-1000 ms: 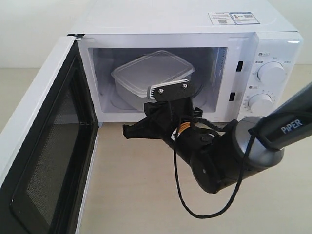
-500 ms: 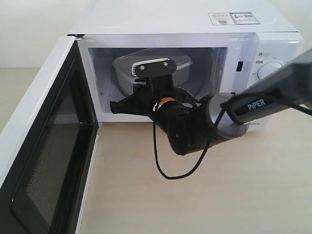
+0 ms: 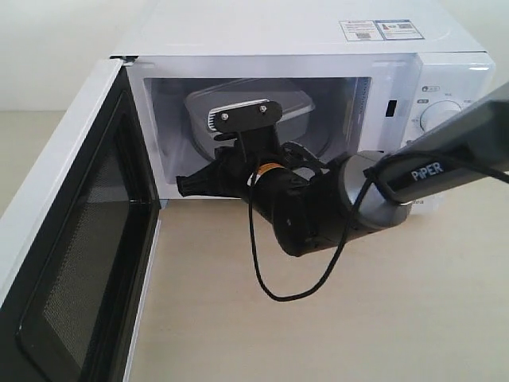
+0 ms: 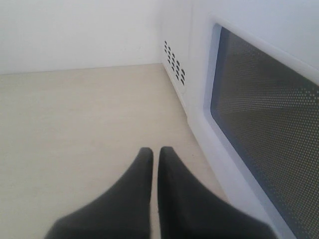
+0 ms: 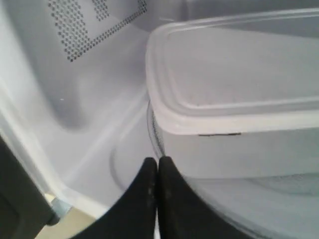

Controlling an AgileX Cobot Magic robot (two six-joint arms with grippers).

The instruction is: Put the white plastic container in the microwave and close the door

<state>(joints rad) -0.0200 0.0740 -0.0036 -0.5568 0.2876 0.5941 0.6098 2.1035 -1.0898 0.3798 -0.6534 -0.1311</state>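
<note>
The white plastic container [image 3: 296, 107] sits lidded inside the microwave [image 3: 302, 32], on the glass turntable [image 5: 284, 199]. The door [image 3: 71, 239] stands wide open at the left. My right gripper [image 3: 186, 185] is shut and empty, its tips at the cavity's front left, low beside the container [image 5: 234, 99] near one corner; whether they touch it I cannot tell. The arm hides the box's front. In the right wrist view the right gripper [image 5: 158, 162] shows its jaws pressed together. My left gripper [image 4: 155, 152] is shut and empty over the tabletop, beside the door's window [image 4: 269, 114].
The right arm [image 3: 334, 207] and its loose black cable [image 3: 274, 290] hang in front of the cavity opening. The microwave's dials [image 3: 442, 119] are at the right. Beige tabletop [image 3: 334, 318] lies before the microwave. Vent holes [image 4: 174, 62] show on the microwave's side.
The right gripper has swung left to the cavity's mouth, shut throughout. The container has shifted slightly deeper inside. The door has not moved.
</note>
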